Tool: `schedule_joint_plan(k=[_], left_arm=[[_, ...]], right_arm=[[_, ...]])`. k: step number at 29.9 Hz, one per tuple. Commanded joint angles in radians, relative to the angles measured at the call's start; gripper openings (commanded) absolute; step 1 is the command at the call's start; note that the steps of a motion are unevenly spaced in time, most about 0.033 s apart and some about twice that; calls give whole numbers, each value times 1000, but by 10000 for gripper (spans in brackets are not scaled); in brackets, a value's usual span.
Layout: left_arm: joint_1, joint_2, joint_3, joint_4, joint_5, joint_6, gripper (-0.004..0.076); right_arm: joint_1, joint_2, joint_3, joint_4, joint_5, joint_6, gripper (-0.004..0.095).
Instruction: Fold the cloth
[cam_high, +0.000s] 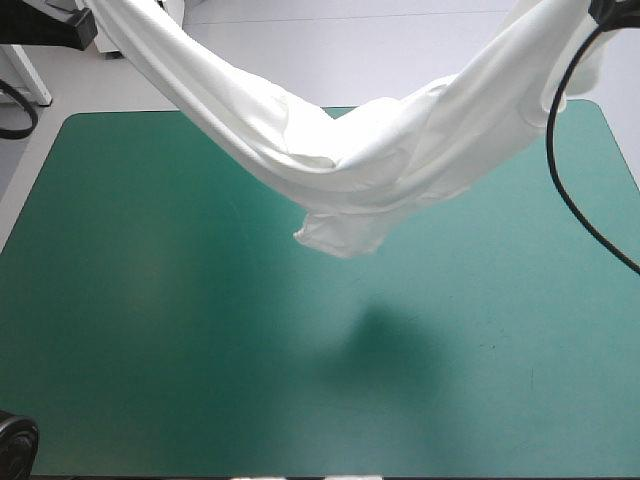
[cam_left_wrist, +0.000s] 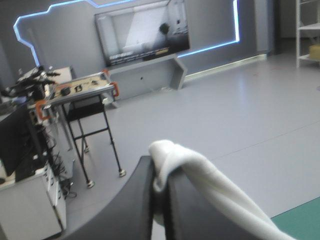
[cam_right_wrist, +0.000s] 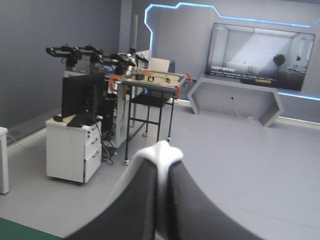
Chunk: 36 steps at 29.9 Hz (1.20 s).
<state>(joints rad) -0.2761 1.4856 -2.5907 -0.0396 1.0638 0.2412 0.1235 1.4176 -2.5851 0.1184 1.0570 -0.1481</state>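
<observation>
T-shirt: The white T-shirt (cam_high: 350, 160) hung in the air over the far half of the table. It was held up at its two ends, like a hammock. Its middle sagged down, and a loose flap dangled under it.

Table: The teal-green cover (cam_high: 150, 330) had nothing lying on it that I could see.

Shadow: A dark shadow (cam_high: 385, 335) sat on the cover below the sag, well apart from the cloth. So the T-shirt looked lifted clear of the table.

Left gripper: The left gripper (cam_left_wrist: 161, 172) was up high. Its two black fingers pinched tight on a bunch of the T-shirt. A thick roll of white cloth ran from the tips down toward the table.

Right gripper: The right gripper (cam_right_wrist: 161, 165) was up high too. Its black fingers squeezed the T-shirt, and a small white bump poked out at the tips.

Done so far: The T-shirt was off the table, with one end in each gripper.

Left to do: The cloth was bunched and twisted, not flat. No fold showed yet. I think it had to be laid out flat first, then folded. The job looked near its start.
</observation>
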Motion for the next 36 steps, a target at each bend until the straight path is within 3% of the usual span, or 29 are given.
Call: schedule_joint_plan(k=[1, 6, 12, 16, 20, 29, 36], left_arm=[[0, -26, -22, -73, -38, 29, -9], [0, 7, 48, -37, 139, -3, -9], [0, 82, 301, -8, 205, -27, -9], [0, 155, 521, 0, 125, -35, -9], [0, 267, 657, 3, 5, -49, -9], [5, 534, 671, 84, -207, -140, -9], [48, 628, 669, 111, -263, -214, -9]], right_arm=[[-3, -14, -30, 36, -26, -2, -19], [-3, 41, 11, -2, 163, 90, -19], [-3, 122, 271, 11, 160, 132, -19], [-3, 190, 488, 15, 145, 135, -19], [-3, 288, 637, 19, 45, 135, -19], [-3, 514, 654, 12, -185, 126, -19], [-7, 623, 654, -76, -260, 128, -19]])
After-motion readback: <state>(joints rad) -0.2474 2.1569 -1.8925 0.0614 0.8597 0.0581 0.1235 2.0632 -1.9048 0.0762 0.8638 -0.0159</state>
